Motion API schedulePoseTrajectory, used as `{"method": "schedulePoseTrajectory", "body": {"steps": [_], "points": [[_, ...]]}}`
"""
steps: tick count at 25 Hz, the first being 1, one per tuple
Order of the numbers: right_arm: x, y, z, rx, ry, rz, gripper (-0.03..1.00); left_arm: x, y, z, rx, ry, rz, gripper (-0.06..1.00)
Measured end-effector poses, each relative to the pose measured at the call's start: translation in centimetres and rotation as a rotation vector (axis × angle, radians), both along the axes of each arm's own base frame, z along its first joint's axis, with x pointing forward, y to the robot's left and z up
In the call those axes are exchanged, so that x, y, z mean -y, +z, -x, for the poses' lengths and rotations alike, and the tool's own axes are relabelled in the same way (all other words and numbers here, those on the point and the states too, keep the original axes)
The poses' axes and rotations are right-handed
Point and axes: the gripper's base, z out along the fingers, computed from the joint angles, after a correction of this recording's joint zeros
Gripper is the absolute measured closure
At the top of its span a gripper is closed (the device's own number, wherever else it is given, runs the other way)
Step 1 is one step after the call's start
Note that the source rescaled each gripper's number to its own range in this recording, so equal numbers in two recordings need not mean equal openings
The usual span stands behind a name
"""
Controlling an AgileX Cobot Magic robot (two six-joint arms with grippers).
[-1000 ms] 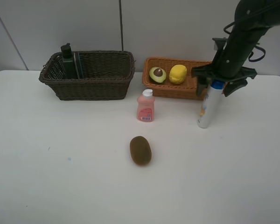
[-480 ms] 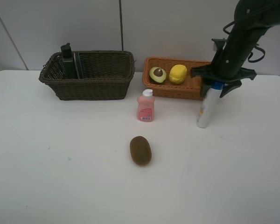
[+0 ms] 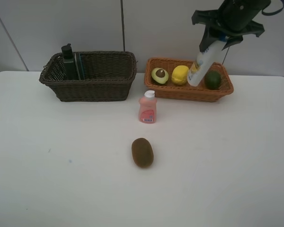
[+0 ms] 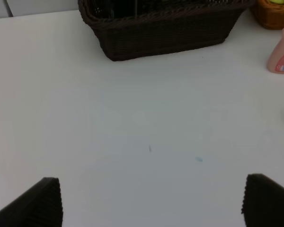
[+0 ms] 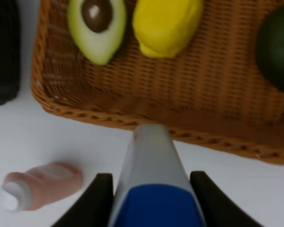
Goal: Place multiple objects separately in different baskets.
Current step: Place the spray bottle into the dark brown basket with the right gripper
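Right end effector [image 3: 220, 39]: pinching tube [image 3: 202, 64] by its cap.
Tube: tilted, aloft at 1 o'clock, over tan basket [image 3: 180, 92].
Left end effector [image 4: 151, 201]: spread, above bench [image 4: 146, 118].
Risk: cap-only grip; tube may swing, slip onto lemon [image 3: 180, 74].

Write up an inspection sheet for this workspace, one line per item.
Surface: white table, bare apart from the job's things.
Job's things: dark brown basket holds a dark green pump bottle; orange basket holds halved avocado, lemon, green avocado; pink bottle and kiwi loose on the table; white blue-capped tube held.
Clutter: nothing seen.
Hands: right hand shut on the tube's cap end, holding it tilted in the air by the orange basket; left hand open, empty.
Cables: black cable loop at the exterior view's top right corner.
Surroundings: pale panelled wall behind the table.
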Motion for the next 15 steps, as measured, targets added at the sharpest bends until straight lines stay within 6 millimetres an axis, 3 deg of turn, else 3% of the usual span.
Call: {"method": "schedulePoseTrajectory", "body": {"steps": [3,6,9,12,15], "points": [[-2.7,1.8,-0.3,0.148,0.114,-0.027,0.92,0.0,0.0,0.0,0.000,0.000,0.000,-0.05],[-6.8,3.7,-0.2,0.364,0.236,-0.100,0.92,0.0,0.0,0.0,0.000,0.000,0.000,-0.05],[-10.5,4.1,-0.1,0.545,0.320,-0.161,0.92,0.0,0.0,0.0,0.000,0.000,0.000,-0.05],[-14.1,2.4,-0.5,0.651,0.363,-0.204,0.92,0.0,0.0,0.0,0.000,0.000,0.000,-0.05],[-17.5,-1.3,-1.0,0.678,0.393,-0.223,0.92,0.0,0.0,0.0,0.000,0.000,0.000,-0.05]]}}
